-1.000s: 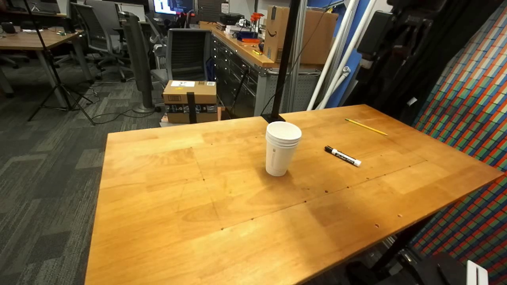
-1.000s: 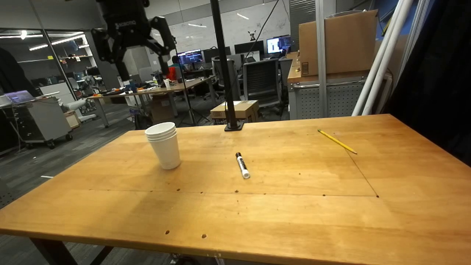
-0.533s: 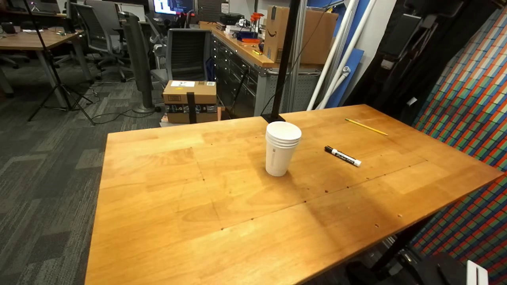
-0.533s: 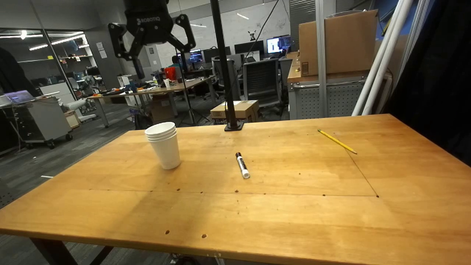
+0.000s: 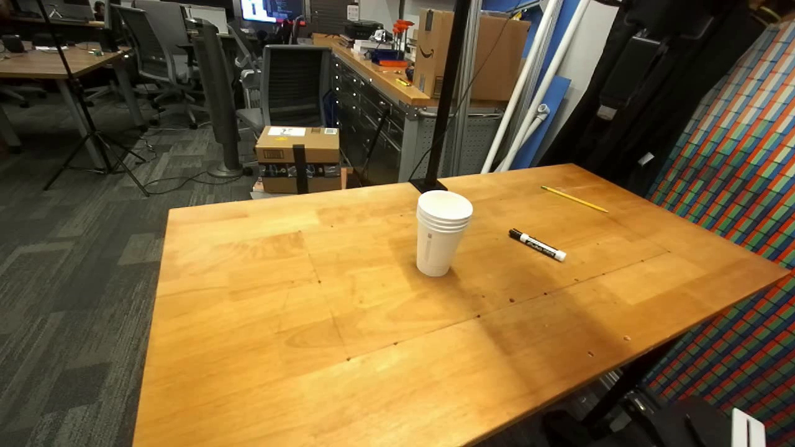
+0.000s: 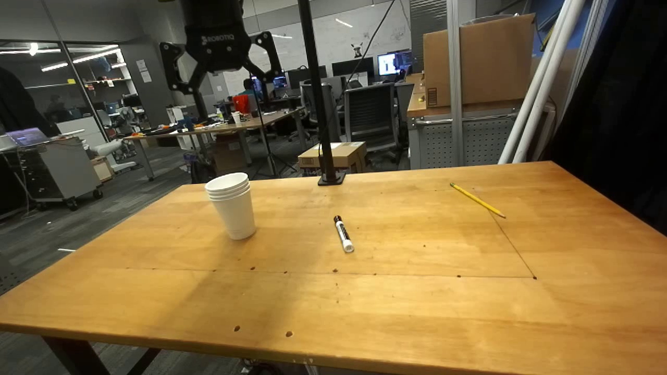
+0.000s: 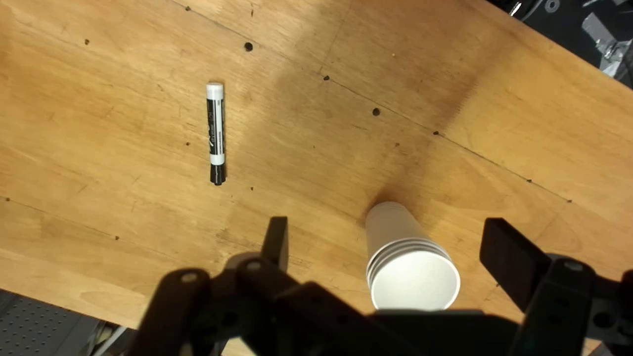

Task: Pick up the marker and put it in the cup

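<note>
As is shown in both exterior views, the foreground is filled by a broad, straight-edged counter [image 5: 261,323] of honey-brown wood, whose top is marked with small dark holes [image 7: 248,47]. Behind it a wood-topped workbench [image 6: 490,140] is seen, with a large brown cardboard box [image 6: 495,62] set on it. At the counter's edge a slender black pole [image 6: 317,88] is fixed on a flat black plate [image 6: 338,179]. In an exterior view the black two-fingered pincer [image 6: 234,111], lettered ROBOTIQ, is held in the air well above the counter, with its fingers pointed downward. The fingers are spread wide apart, and nothing is gripped between them. A tapered stack of nested white paper cups [image 6: 232,208] with rolled rims is stood upright on the counter; in the wrist view it is framed between the spread fingers, apart from both. A thin yellow pencil [image 6: 477,200] with a green end is laid flat, well apart from the cups. Between cups and pencil, touching neither, a cylindrical black-and-white marker [image 6: 344,235] is laid on its side on the counter, its black end turned toward the edge with the pole
</note>
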You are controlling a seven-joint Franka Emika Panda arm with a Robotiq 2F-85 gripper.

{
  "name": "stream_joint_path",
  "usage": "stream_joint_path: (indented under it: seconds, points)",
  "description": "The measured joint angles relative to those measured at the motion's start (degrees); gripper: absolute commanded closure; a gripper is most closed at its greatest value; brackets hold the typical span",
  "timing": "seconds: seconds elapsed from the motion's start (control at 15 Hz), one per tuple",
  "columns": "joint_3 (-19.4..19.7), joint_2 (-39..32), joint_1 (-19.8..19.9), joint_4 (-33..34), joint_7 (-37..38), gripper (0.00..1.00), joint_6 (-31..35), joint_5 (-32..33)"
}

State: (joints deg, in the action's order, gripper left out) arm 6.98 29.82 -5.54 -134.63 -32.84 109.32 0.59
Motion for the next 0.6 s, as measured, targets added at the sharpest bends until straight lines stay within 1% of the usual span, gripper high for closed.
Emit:
stream_joint_path:
  seconds: [0.33,0.6]
  points:
    - [-0.2,-0.7,0.0,0.2,0.4,0.0,0.3,0.0]
    - [-0.7,-1.3,0.0,0.8,3.4,0.0,0.3,0.0]
